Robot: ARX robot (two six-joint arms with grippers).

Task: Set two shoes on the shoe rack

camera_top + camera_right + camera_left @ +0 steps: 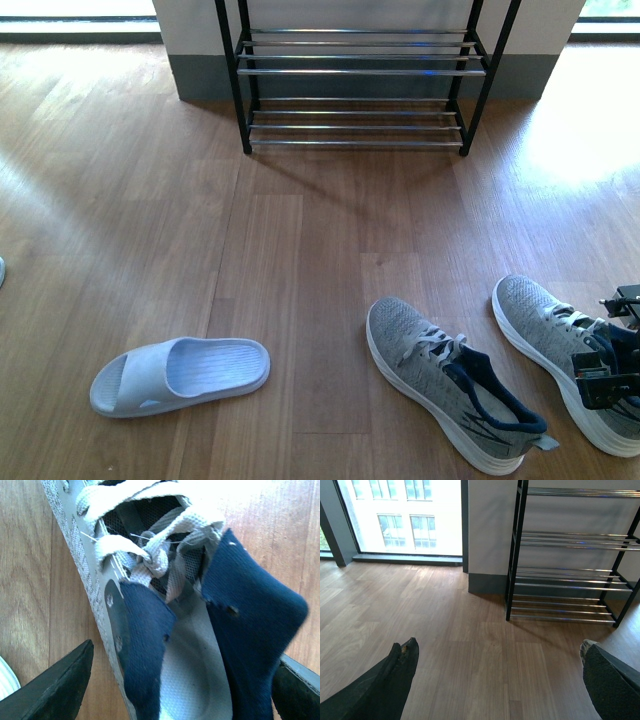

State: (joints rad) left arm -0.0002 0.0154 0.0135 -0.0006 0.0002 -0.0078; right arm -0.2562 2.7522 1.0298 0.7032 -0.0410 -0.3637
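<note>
Right hand (pixel 612 345) over sneaker (pixel 540 315), toe forward-left

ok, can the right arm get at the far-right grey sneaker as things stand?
Probably yes. The right gripper is open directly above that sneaker, with its fingers either side of the dark collar, and nothing lies between them.
</note>
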